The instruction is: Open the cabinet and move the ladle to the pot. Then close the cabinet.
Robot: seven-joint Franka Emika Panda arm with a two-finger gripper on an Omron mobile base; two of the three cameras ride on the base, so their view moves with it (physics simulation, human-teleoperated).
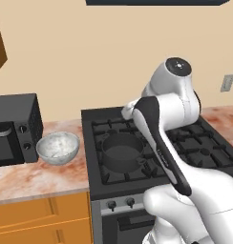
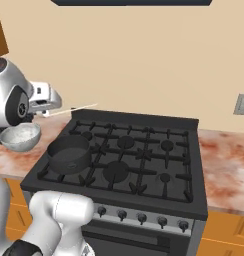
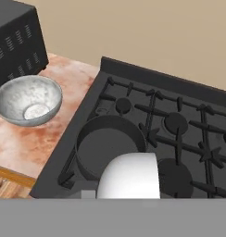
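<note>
One pot (image 1: 121, 151), one bowl (image 1: 58, 147), one microwave (image 1: 15, 127), one stove (image 2: 144, 165).

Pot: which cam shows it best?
Right base view: the pot sits whole and unblocked on the stove's front-left burner. In the left base view the arm crosses its right side; in the hand view the ladle's bowl covers its near edge.

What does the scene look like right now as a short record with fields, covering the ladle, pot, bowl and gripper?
ladle: white bowl low in hand view, above the pot; thin handle sticks out from the gripper
gripper: shut on ladle
pot: dark, front left burner of the stove, looks empty
bowl: speckled silver, on counter beside the microwave
</note>
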